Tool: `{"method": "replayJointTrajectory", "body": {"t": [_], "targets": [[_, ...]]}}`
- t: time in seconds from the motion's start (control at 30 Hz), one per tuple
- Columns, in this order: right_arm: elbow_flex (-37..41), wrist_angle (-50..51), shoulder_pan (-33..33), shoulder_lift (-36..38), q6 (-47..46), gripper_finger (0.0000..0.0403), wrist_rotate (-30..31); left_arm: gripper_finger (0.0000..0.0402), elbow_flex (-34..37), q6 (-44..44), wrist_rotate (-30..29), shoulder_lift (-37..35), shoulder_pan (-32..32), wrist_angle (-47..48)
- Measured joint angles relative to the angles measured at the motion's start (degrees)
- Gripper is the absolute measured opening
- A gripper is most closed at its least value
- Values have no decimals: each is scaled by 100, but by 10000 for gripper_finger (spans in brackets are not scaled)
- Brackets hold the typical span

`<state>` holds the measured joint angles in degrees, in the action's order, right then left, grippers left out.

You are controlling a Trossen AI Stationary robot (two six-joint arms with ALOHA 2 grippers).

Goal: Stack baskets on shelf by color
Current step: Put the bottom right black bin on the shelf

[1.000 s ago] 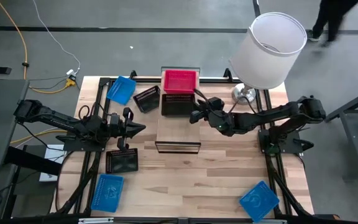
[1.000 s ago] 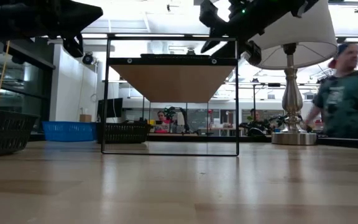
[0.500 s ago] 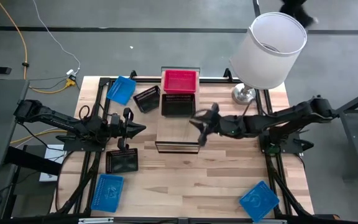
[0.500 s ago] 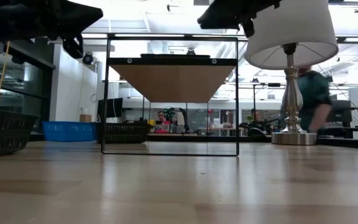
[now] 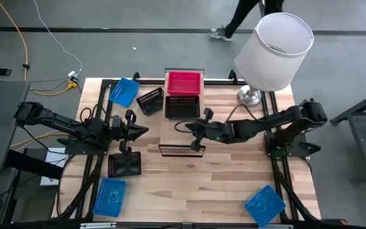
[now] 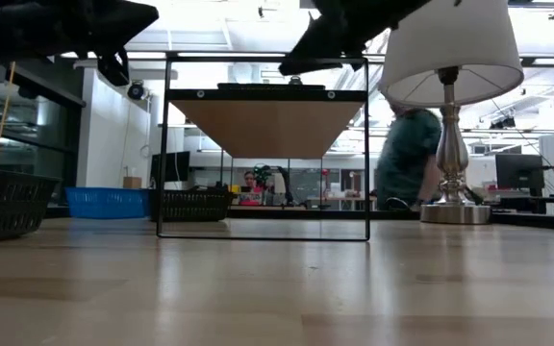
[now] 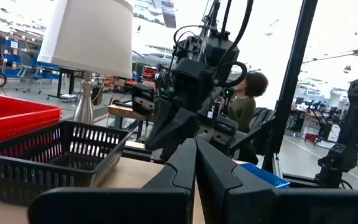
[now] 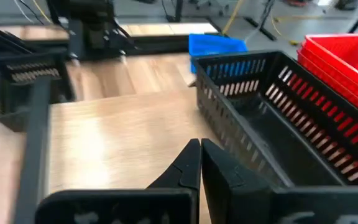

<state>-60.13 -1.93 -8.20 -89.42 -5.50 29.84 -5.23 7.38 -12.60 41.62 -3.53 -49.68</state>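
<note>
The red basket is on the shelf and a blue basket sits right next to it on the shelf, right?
Not quite. The red basket is on the shelf, but the basket right next to it there is black, not blue. The high view shows it.

We cannot read any words, numbers, labels or signs in these pictures. The two blue baskets [image 5: 112, 194] near the front of the tabletop [image 5: 189, 184] have a pale mark on them in the high view, but it is too small for us to make out. Far-off things in the room behind are too blurry for us to read.
</note>
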Motion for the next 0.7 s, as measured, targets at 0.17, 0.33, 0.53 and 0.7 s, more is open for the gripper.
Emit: {"method": "replayJointTrajectory", "body": {"t": [0.17, 0.33, 0.53, 0.7], "targets": [[-515, 641, 123, -282, -189, 0, 162, 1, 0, 96, 4, 42, 0, 60], [-730, 805, 237, -569, -273, 0, 146, 1, 0, 141, -2, 150, 0, 44], [-772, 729, 461, -768, -588, 0, 158, 1, 0, 143, -6, 189, 2, 36], [-772, 545, 598, -779, -814, 0, 162, 1, 0, 143, -13, 189, 2, 15]]}}
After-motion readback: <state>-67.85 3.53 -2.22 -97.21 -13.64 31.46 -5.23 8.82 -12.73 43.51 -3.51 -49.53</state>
